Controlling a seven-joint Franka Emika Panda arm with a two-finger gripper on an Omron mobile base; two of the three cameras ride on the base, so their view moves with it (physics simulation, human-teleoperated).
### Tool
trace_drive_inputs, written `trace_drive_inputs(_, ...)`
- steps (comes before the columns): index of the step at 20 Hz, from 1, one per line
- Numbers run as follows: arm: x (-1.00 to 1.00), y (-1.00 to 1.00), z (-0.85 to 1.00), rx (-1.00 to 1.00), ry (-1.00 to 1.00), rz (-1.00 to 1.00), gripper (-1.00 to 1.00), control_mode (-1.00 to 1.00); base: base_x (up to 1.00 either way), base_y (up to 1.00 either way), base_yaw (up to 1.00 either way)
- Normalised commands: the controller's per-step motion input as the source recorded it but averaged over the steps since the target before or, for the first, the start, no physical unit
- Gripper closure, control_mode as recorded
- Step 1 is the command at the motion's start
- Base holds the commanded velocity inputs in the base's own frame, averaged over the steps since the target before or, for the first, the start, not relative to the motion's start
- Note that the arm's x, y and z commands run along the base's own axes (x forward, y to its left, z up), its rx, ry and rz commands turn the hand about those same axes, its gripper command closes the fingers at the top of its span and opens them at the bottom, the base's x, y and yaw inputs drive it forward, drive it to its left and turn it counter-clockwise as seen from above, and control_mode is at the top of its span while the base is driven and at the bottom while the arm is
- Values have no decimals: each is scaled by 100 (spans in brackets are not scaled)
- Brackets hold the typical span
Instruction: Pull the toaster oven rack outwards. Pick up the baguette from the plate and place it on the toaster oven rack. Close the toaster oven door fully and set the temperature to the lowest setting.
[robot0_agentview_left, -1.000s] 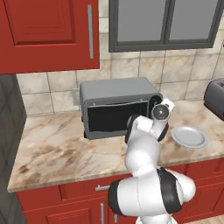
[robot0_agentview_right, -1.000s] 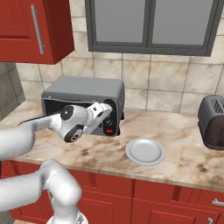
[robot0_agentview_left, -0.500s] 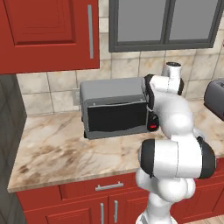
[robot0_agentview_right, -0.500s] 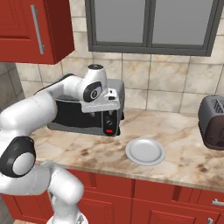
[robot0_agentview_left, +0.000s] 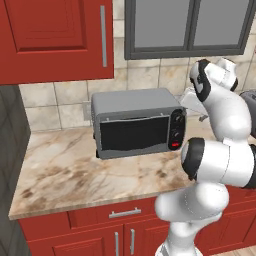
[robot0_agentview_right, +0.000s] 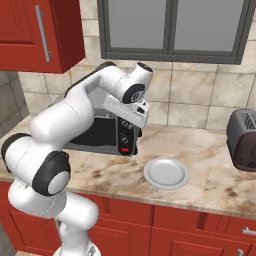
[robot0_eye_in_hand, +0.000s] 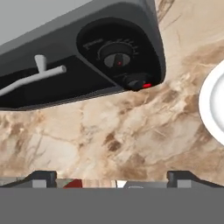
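Observation:
The grey toaster oven (robot0_agentview_left: 134, 121) stands on the counter by the wall. Its dark glass door (robot0_agentview_left: 132, 134) looks shut, with the handle bar (robot0_eye_in_hand: 33, 78) lying across it. The toaster oven rack is hidden behind the door. My gripper (robot0_eye_in_hand: 112, 178) hovers above the oven's right end, looking down on the black control strip (robot0_eye_in_hand: 118, 59) with its knobs and red button (robot0_eye_in_hand: 147, 85). Its jaws are open and nothing is between the fingertips (robot0_eye_in_hand: 43, 176). The round pale plate (robot0_agentview_right: 166, 173) lies empty to the right of the oven. The baguette is out of view.
A dark rounded toaster (robot0_agentview_right: 243, 140) sits at the counter's far right. Red upper cabinets (robot0_agentview_left: 55, 40) and a grey-framed window (robot0_agentview_right: 172, 27) hang above the oven. Bare marble counter (robot0_agentview_left: 75, 170) stretches in front of and left of the oven.
The arm has swung up from low in front of the oven door to above the oven's right end. The jaws stayed open.

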Motion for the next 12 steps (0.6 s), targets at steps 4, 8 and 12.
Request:
trace_drive_inputs(4, -12, 23, 0, 1, -5, -40, -100, -100, 0, 0, 0)
trace_drive_inputs(8, 0, 31, -30, 0, -3, -43, -100, -100, 0, 0, 0)
trace_drive_inputs(12, 2, 14, -56, 0, -11, -30, -100, -100, 0, 0, 0)
